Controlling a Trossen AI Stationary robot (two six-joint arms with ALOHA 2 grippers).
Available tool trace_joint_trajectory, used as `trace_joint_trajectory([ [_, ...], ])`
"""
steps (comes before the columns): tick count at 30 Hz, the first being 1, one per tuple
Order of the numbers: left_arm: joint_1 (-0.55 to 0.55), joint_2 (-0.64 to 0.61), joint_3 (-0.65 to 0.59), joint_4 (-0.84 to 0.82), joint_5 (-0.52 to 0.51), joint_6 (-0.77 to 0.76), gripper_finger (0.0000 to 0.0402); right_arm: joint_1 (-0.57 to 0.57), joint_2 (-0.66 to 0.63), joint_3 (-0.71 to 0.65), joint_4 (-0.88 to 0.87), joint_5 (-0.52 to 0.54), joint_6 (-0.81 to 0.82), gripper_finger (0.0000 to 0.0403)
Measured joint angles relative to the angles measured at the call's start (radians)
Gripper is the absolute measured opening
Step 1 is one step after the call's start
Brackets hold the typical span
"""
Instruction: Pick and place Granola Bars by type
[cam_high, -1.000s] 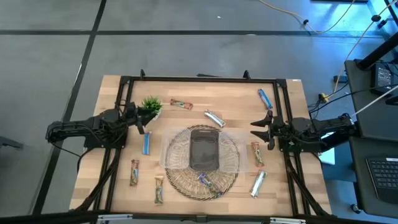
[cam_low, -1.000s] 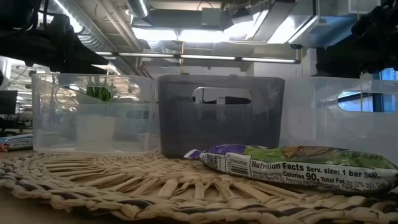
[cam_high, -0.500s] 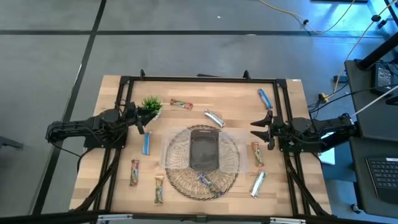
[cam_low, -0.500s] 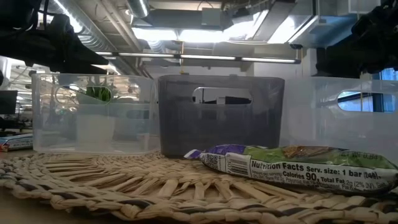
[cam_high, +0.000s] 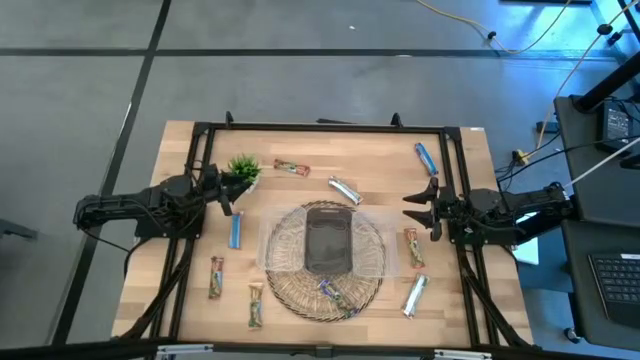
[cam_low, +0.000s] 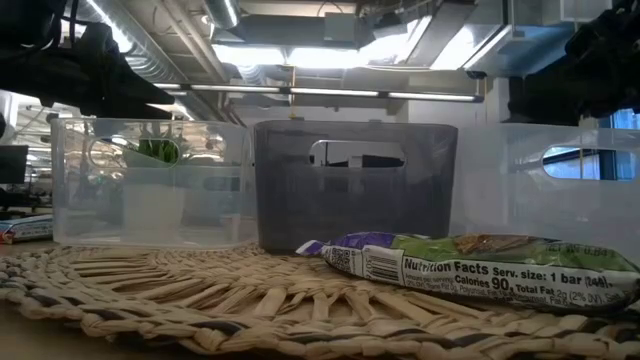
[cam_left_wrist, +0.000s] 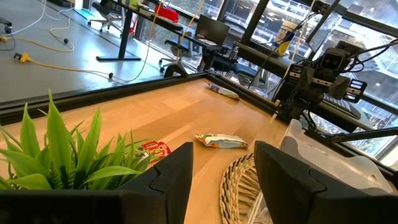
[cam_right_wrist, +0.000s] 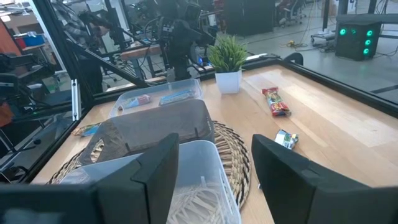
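Your granola bars (cam_high: 235, 232) lie scattered flat on the worktop (cam_high: 380, 160) around the woven mat (cam_high: 290, 285); a purple-green one (cam_low: 470, 265) rests on it. Your left gripper (cam_high: 228, 190) hangs beside the plant (cam_high: 243, 167), your right gripper (cam_high: 420, 205) opposite, both jaws parted and empty

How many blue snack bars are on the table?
2 clearly show: one blue bar near the left gripper, another blue bar at the far right corner. More could hide elsewhere.

Granola bars (cam_high: 235, 232) lie flat and scattered around the desk; one purple-green bar (cam_high: 331, 291) rests on the woven mat.
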Motion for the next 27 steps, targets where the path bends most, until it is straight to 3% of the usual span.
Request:
trace_joint_trajectory([
  [14, 0.0, 0.0, 0.0, 0.0, 0.0, 0.001, 0.0164, 0.0, 0.0, 0.0, 0.019, 0.002, -0.008, 0.0207],
  [23, 0.0, 0.0, 0.0, 0.0, 0.0, 0.0, 0.0163, 0.0, 0.0, 0.0, 0.018, 0.215, -0.001, 0.0207],
  [27, 0.0, 0.0, 0.0, 0.0, 0.0, 0.0, 0.0163, 0.0, 0.0, 0.0, 0.017, 0.262, 0.066, 0.0207],
])
